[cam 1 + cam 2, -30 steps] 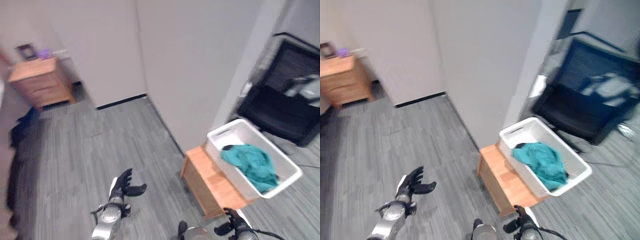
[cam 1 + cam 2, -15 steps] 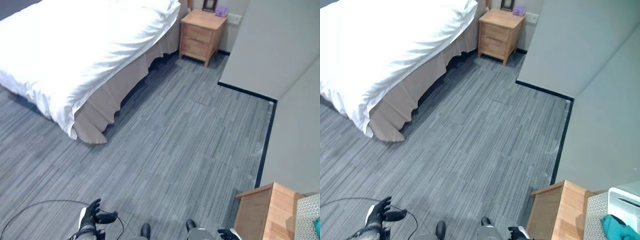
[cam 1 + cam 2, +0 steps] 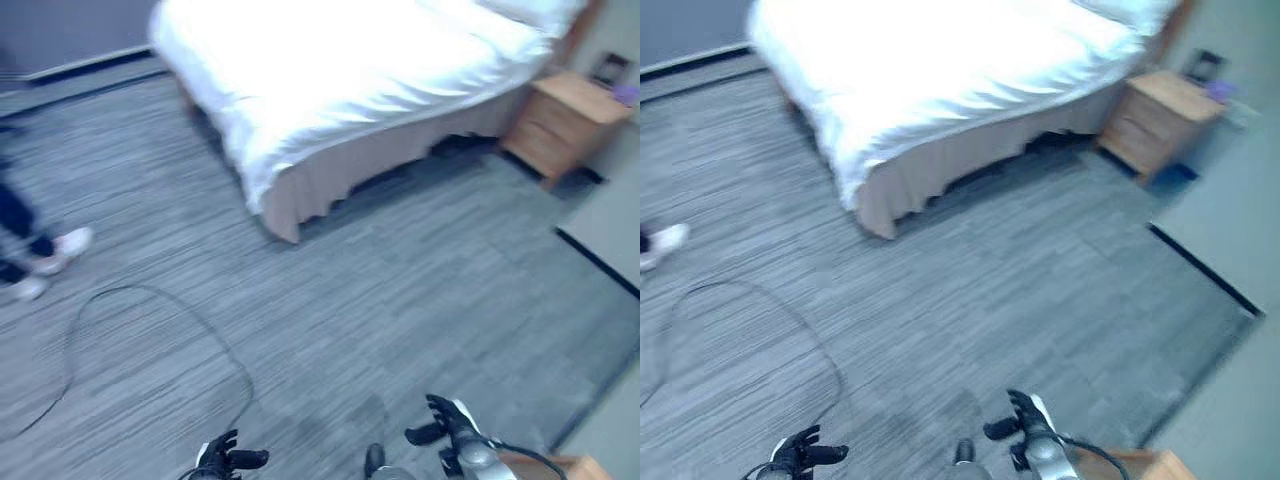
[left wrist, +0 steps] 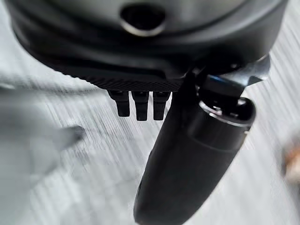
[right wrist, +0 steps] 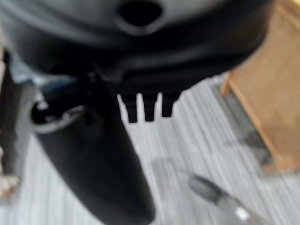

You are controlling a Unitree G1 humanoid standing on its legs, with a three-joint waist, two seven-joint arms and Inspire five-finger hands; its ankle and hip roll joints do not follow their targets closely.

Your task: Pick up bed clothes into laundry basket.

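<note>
A bed with a white duvet (image 3: 370, 70) and a beige skirt (image 3: 340, 180) stands across the far side of the grey floor. No loose clothes can be made out on it. My left hand (image 3: 225, 458) hangs low over the floor, fingers straight and thumb spread, holding nothing; its wrist view shows the thumb (image 4: 192, 154) over bare floor. My right hand (image 3: 445, 428) is open and empty too, low beside a wooden stand (image 5: 267, 108).
A wooden nightstand (image 3: 560, 125) sits right of the bed against a grey wall. A person's white shoes (image 3: 50, 255) stand at the left edge. A black skirting line (image 3: 600, 265) marks the wall on the right. Striped grey floor (image 3: 400, 300) lies between me and the bed.
The camera has swung left: the bed now fills the far middle, a person's shoes have come into view, and the basket has left the picture. Both hands stay low and open.
</note>
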